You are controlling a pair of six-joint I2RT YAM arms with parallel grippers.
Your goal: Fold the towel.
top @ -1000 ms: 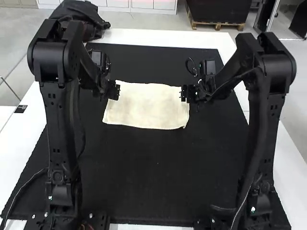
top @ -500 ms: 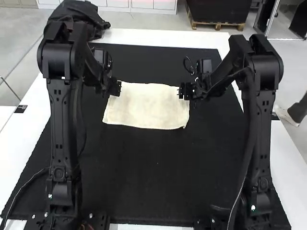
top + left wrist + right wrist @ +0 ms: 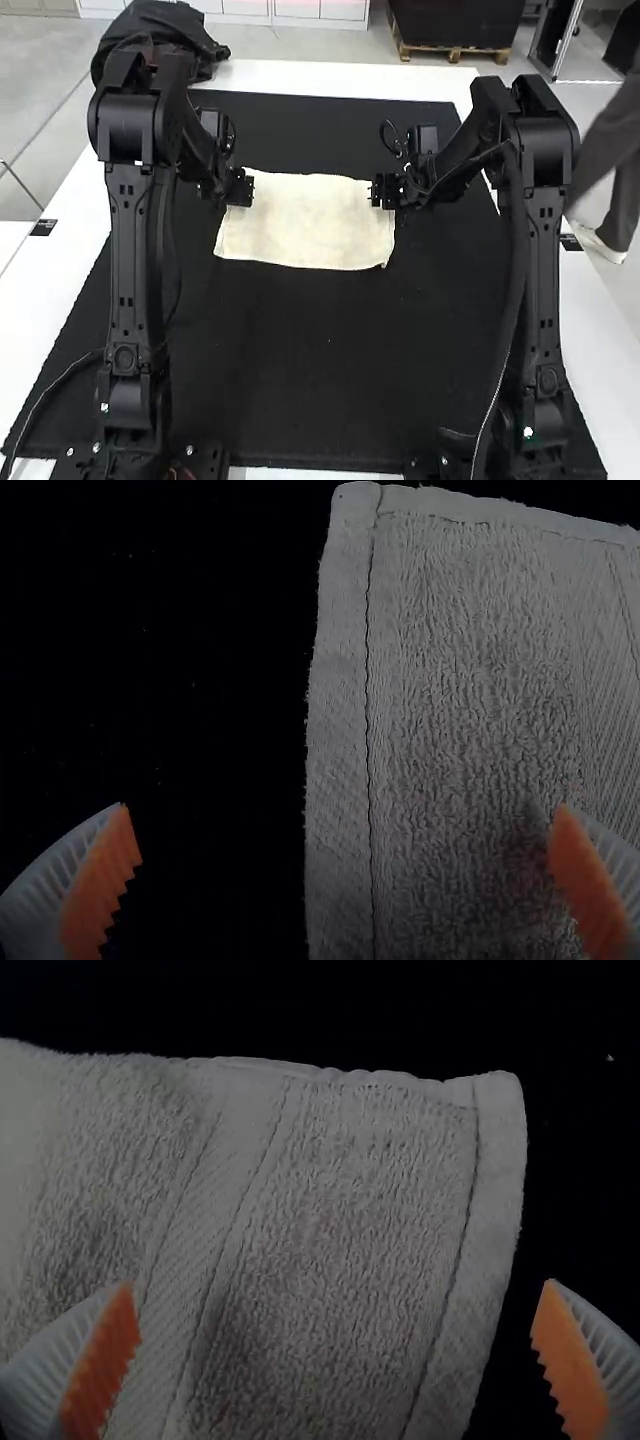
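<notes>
1 towel (image 3: 305, 225) lies flat on the black mat (image 3: 330, 370), toward its far side. The left gripper (image 3: 240, 188) is by the towel's far left corner, the right gripper (image 3: 384, 192) by the far right; both have empty jaws spread wide, 1 finger over cloth, 1 over mat. They block parts of the towel's side edges. A dark bag (image 3: 160, 20) sits by the white desk's (image 3: 350, 76) far left corner, partly behind the left arm (image 3: 130, 250).

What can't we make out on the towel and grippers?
Towel, part of left edge: high view, behind left gripper.
Part of right edge: high view, behind right gripper.
Near edge: wrist views, cut off by frame edge.
Bases of fingers: wrist views, cut off likewise.
</notes>
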